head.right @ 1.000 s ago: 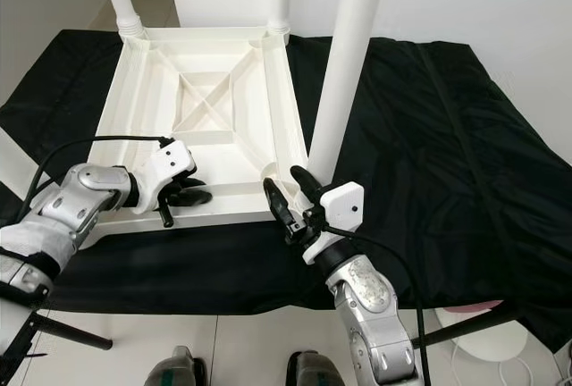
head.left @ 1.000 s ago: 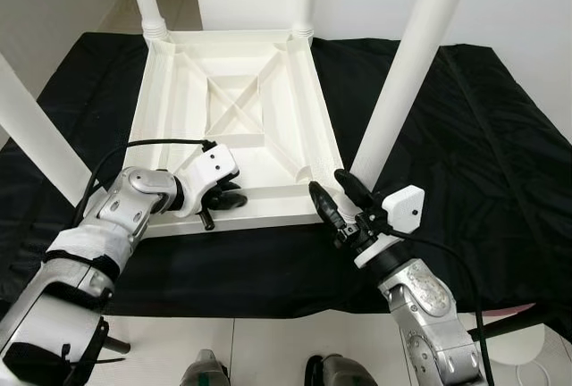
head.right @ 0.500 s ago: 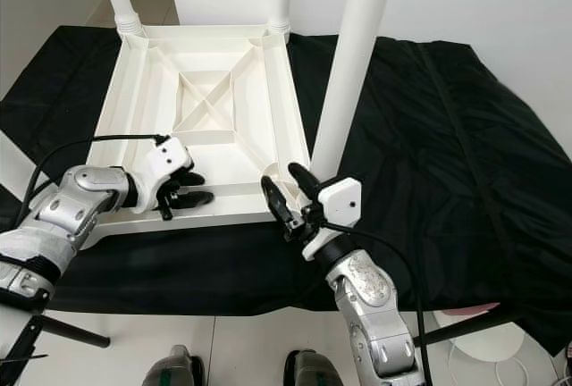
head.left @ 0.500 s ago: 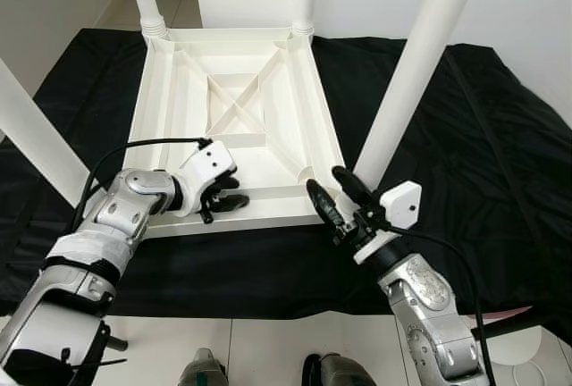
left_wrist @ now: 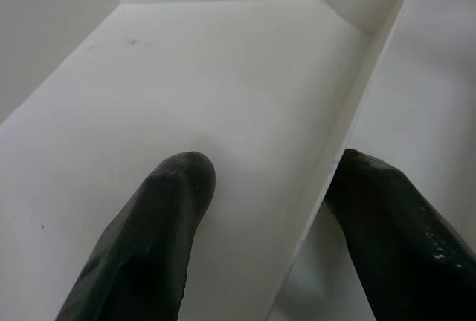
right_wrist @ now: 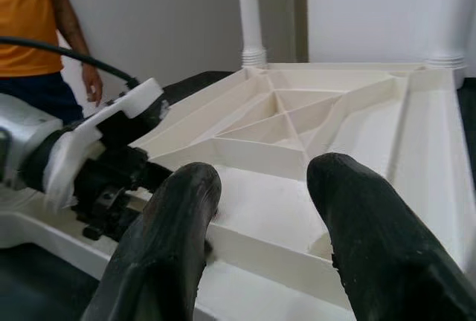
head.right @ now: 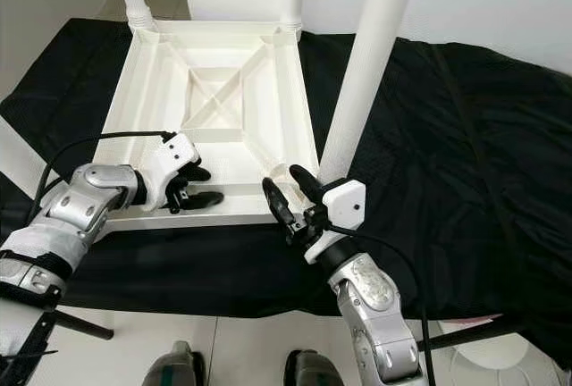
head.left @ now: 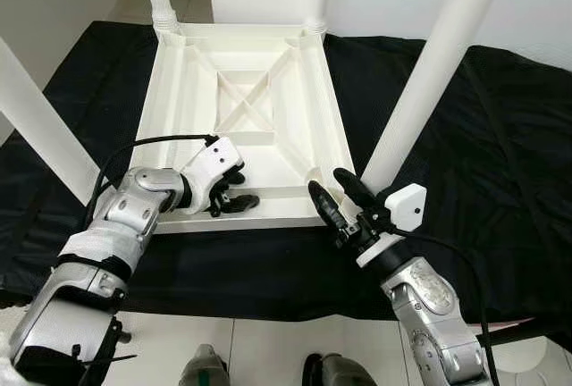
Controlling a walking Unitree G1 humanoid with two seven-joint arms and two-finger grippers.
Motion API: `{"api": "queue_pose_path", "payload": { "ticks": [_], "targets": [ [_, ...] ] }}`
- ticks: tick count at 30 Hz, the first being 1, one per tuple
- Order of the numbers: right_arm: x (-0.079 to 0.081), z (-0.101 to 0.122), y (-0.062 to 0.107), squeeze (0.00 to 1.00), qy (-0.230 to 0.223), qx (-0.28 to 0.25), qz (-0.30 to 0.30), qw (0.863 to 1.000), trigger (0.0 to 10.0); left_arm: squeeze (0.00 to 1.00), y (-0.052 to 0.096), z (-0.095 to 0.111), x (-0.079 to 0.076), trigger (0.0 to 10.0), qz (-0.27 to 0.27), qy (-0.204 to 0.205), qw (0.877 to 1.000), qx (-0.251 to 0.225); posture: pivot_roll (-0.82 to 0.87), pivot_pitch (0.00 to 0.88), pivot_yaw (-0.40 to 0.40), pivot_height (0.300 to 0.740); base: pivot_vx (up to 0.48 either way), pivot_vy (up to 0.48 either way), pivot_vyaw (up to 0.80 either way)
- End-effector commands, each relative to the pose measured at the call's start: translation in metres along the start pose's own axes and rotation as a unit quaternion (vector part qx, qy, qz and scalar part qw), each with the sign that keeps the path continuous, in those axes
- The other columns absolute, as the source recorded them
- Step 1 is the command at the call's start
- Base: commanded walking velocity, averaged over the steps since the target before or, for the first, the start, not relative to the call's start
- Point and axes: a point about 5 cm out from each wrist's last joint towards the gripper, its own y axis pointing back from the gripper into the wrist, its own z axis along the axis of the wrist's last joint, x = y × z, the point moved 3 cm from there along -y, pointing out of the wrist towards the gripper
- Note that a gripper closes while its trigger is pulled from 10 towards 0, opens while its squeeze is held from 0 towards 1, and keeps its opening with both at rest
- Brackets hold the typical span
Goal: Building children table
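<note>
Left wrist view: left gripper (left_wrist: pixel 256 195) fingers straddle a table (head.left: pixel 268 73) rib; head views: right gripper (head.left: pixel 332 194) spread beside the table's corner.

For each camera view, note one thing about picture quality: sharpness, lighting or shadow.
Head views: evenly lit and sharp, the white tabletop bright against the black cloth. Left wrist view: the left gripper has blurred fingers astride a thin white rib, with soft shadow. Right wrist view: the right gripper is soft up close; a person stands behind.
</note>
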Motion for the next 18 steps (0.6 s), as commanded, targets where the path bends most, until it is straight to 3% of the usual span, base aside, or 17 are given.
{"api": "queue_pose_path", "payload": {
  "ticks": [1, 2, 3, 4, 5, 12, 18],
  "targets": [
    [0.0045, 0.0024, 0.0007, 0.00, 0.002, 0.000, 0.012, 1.000, 10.0, 0.00, -0.0020, 0.0086, 0.0170, 10.0, 0.088, 0.010, 0.996, -0.010, 0.01, 0.088, -0.014, 0.740, 0.000, 0.000, 0.00],
    [0.0045, 0.0024, 0.0007, 0.00, 0.002, 0.000, 0.012, 1.000, 10.0, 0.00, -0.0020, 0.0086, 0.0170, 10.0, 0.088, 0.010, 0.996, -0.010, 0.01, 0.088, -0.014, 0.740, 0.000, 0.000, 0.00],
    [0.0053, 0.0031, 0.0006, 0.00, 0.003, -0.001, 0.013, 1.000, 10.0, 0.00, -0.0031, 0.0093, 0.0179, 8.8, 0.093, 0.017, 0.995, -0.012, 0.01, 0.087, -0.012, 0.740, 0.000, 0.000, 0.00],
    [0.0057, 0.0036, 0.0006, 0.00, 0.004, -0.002, 0.014, 1.000, 10.0, 0.00, -0.0037, 0.0092, 0.0188, 3.8, 0.098, 0.021, 0.995, -0.012, 0.01, 0.087, -0.012, 0.740, 0.000, 0.000, 0.00],
    [0.0062, 0.0039, 0.0007, 0.00, 0.004, -0.002, 0.014, 1.000, 10.0, 0.00, -0.0040, 0.0087, 0.0193, 0.0, 0.102, 0.024, 0.994, -0.011, 0.01, 0.083, -0.008, 0.740, 0.000, 0.000, 0.00],
    [0.0073, 0.0087, 0.0033, 0.00, 0.005, -0.011, 0.014, 1.000, 10.0, 0.00, -0.0050, 0.0043, 0.0183, 0.0, 0.113, 0.024, 0.993, -0.004, 0.00, 0.079, 0.003, 0.740, 0.000, 0.000, 0.00],
    [0.0041, 0.0103, 0.0067, 0.00, 0.007, -0.013, 0.003, 1.000, 10.0, 0.00, -0.0016, 0.0076, 0.0220, 0.0, 0.143, 0.049, 0.988, -0.020, -0.01, 0.073, 0.013, 0.740, 0.000, 0.000, 0.00]
  ]
}}
